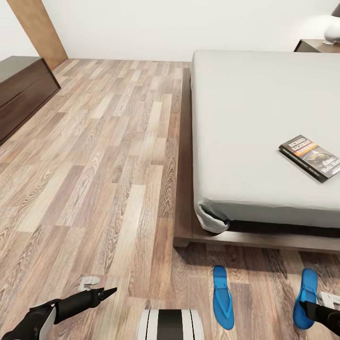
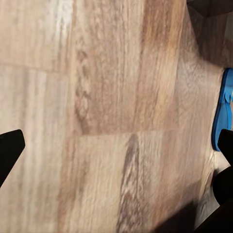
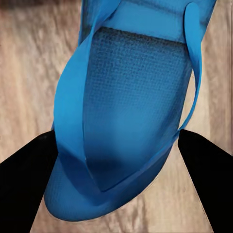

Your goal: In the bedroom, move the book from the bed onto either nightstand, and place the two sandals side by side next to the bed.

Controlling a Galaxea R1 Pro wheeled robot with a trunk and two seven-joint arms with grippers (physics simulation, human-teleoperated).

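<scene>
book still on the bed, sandals apart on the floor

book [image 1: 310, 158], a thin black and orange paperback, lies flat on the pale grey mattress of the bed [image 1: 245, 118], near the bed's foot end and toward the robot's right. it has not reached a nightstand, so that half of the task looks untouched. a dark wood nightstand [image 1: 317, 46] shows at the far corner beyond the bed, with a pale lamp [image 1: 332, 29] on it.

two bright blue sandals lie on the floor just beyond the foot of the bed. the left sandal [image 1: 222, 296] rests alone. the right sandal [image 1: 305, 298] sits well apart from it, so they are not yet side by side. the right pincer [image 3: 116, 160] straddles the end of this sandal, its dark fingers spread on either side; from the right wrist view i cannot tell whether they touch it. by my judgement this is the start of a grasp on that sandal.

the left pincer [image 1: 111, 291] hovers over bare planks, well left of the sandals, fingers [image 2: 9, 150] spread and holding nothing.

the floor [image 1: 104, 165] is brown wood plank with mixed light and dark boards. white walls close the room. a long low dark cabinet [image 1: 21, 89] stands at the left wall, beside a tan wooden panel [image 1: 40, 28]. the bed sits on a dark brown platform frame.
</scene>
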